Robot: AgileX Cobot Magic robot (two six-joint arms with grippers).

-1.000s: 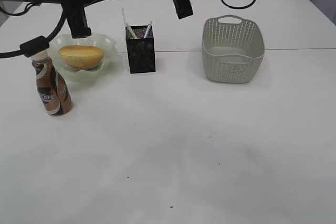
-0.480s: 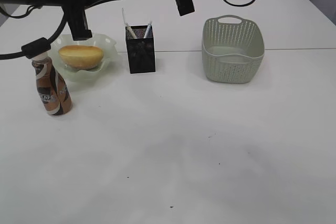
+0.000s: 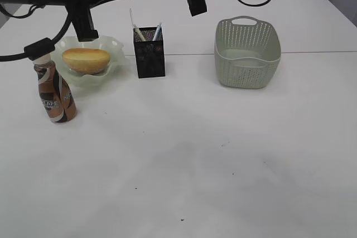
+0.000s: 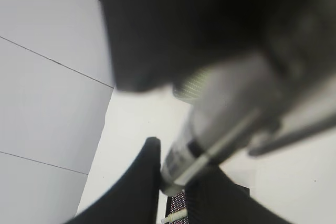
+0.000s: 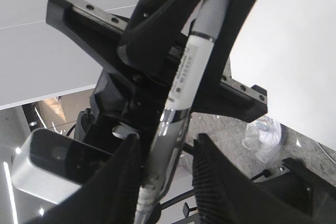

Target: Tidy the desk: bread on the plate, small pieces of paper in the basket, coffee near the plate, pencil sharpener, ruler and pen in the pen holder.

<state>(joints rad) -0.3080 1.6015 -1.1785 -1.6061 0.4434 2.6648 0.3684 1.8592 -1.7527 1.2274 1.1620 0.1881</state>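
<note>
Holding grey-and-silver pen (image 5: 181,72): left hand (image 4: 176,169) pinching it; right hand (image 5: 167,148) spread either side of pen, gap showing. Golden-brown oval bread (image 3: 85,59) on pale green ruffled glass plate (image 3: 114,44). Brown-white swirled coffee bottle (image 3: 56,96) upright just beside plate. Black mesh pen holder (image 3: 149,57) containing white pens (image 3: 158,30). Grey-green perforated basket (image 3: 247,54) well apart, right side of white desk (image 3: 223,165).

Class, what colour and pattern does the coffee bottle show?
The coffee bottle is swirled brown and white with a white cap, clearest in the exterior view.

The white desk (image 3: 184,154) (faint seam across) bears the plate (image 3: 114,45), coffee (image 3: 54,92), pen holder (image 3: 149,54) and basket (image 3: 247,54).
</note>
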